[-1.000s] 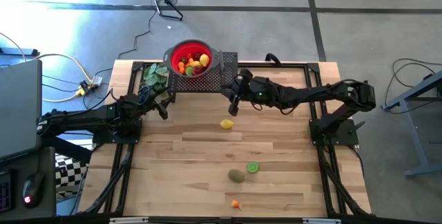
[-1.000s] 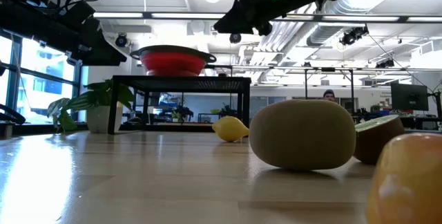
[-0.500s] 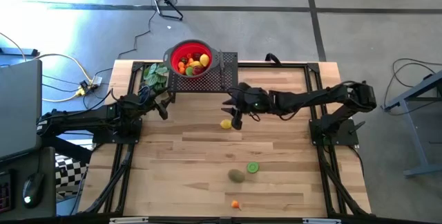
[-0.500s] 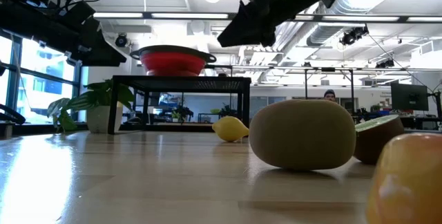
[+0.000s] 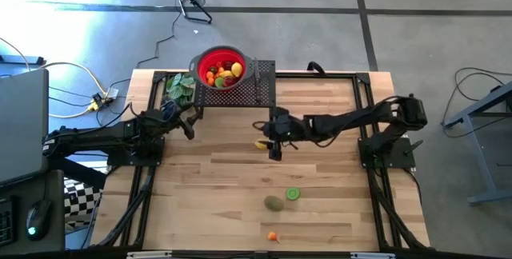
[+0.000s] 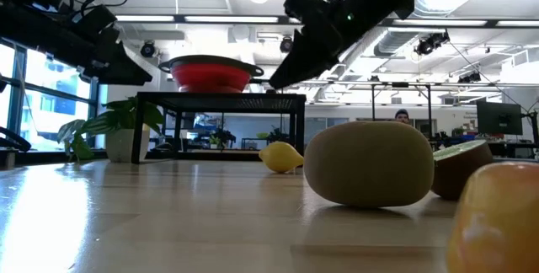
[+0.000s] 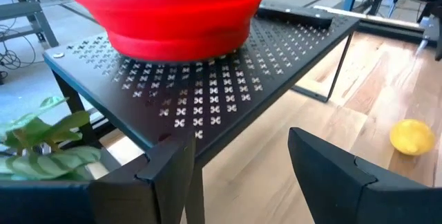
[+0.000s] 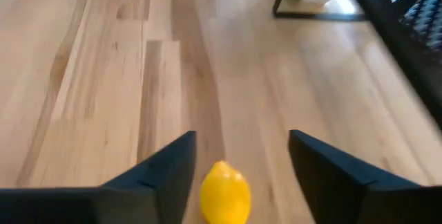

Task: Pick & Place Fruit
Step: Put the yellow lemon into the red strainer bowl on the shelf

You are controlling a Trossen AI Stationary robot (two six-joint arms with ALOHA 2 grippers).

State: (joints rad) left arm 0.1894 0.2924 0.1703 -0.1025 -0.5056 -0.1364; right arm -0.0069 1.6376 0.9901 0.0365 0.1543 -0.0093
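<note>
Nearest on the table [image 5: 200, 203] lie an orange piece [image 5: 273, 236], a kiwi [image 5: 274, 203] and a kiwi half [image 5: 293, 194]. Farther off, the right gripper [image 5: 273, 150] hangs over a lemon [image 5: 261, 143], fingers wide. The left gripper [image 5: 190, 127], fingers wide, waits by the red bowl [image 5: 222, 68] of fruit.

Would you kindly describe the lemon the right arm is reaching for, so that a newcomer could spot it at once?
Start at the red bowl on the black perforated stand at the table's far edge. In front of the stand, under the open right gripper, lies a small yellow lemon. It is the only yellow fruit loose on the wooden table.
</note>
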